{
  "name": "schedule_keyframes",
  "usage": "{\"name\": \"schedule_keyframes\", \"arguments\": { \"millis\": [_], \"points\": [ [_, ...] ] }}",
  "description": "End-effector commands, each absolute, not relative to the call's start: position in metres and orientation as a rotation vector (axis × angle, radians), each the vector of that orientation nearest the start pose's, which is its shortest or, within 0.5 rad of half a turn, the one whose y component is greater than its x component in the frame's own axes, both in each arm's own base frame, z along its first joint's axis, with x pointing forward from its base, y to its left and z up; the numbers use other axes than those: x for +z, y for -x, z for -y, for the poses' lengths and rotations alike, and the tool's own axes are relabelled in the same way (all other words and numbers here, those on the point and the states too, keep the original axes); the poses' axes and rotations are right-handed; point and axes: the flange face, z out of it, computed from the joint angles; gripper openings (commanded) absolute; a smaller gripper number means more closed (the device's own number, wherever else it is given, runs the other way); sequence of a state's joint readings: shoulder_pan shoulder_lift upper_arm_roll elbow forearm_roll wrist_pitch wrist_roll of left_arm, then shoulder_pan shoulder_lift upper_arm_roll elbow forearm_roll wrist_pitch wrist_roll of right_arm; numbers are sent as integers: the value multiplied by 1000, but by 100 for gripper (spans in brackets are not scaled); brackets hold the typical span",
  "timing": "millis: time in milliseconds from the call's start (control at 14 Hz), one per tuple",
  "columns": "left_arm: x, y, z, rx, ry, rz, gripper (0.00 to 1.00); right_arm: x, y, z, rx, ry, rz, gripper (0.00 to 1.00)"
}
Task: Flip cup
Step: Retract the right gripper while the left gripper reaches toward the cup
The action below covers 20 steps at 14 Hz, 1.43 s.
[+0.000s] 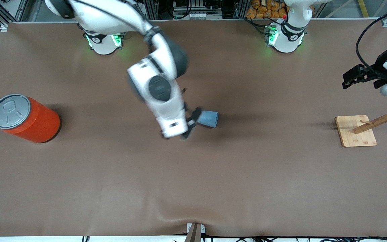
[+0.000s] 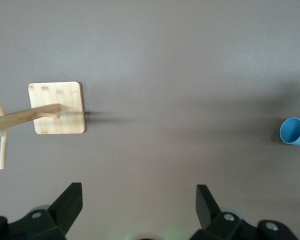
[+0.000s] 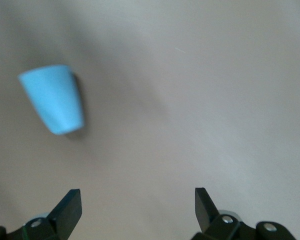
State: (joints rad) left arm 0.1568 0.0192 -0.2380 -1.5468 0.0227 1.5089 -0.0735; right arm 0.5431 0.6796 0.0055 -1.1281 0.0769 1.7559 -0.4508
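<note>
Retreat step: right gripper [image 1: 190, 126] spread and empty high above the table near the cup [image 1: 208, 119] lying on its side; next, move away toward the orange can; left gripper [image 2: 138, 200] waits spread.

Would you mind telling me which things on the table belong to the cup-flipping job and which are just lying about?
Part of the job:
- cup, lying on its side mid-table
- right gripper, open high above the table near it

Lying about:
- orange can, toward the right arm's end
- wooden stand, beneath the waiting, open left gripper

Brown table [image 1: 113, 174] with orange can [image 1: 29, 119], light-blue cup [image 1: 208, 118] on its side, wooden stand [image 1: 355, 131].
</note>
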Motion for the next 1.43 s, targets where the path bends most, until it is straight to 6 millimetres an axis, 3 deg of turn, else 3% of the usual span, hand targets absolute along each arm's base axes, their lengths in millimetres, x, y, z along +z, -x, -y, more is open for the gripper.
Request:
{"name": "schedule_keyframes", "arguments": {
  "millis": [0,143,215,502,717,860,1003,1147,1362],
  "points": [
    [603,-566,51,115,3152,-41,100,418,-650,-319,171,2735,1277,100],
    [589,-574,54,138,3178,-41,100,444,-674,-253,119,2791,1152,100],
    [582,-578,55,143,3181,-45,100,443,-682,-222,134,2805,1110,100],
    [561,-590,74,127,3190,-86,100,441,-701,-127,154,2781,1011,100],
    [548,-597,82,135,3195,-106,100,439,-699,-73,246,2786,890,100],
    [533,-602,91,165,3197,-129,100,448,-698,-59,239,2795,852,100],
    [518,-605,106,215,3218,-132,100,482,-684,-60,274,2864,702,100],
    [497,-609,116,303,3282,-48,100,541,-655,-74,278,2971,382,100],
    [459,-618,126,428,3358,-13,100,596,-626,-62,261,3025,-198,100]
  ]
}}
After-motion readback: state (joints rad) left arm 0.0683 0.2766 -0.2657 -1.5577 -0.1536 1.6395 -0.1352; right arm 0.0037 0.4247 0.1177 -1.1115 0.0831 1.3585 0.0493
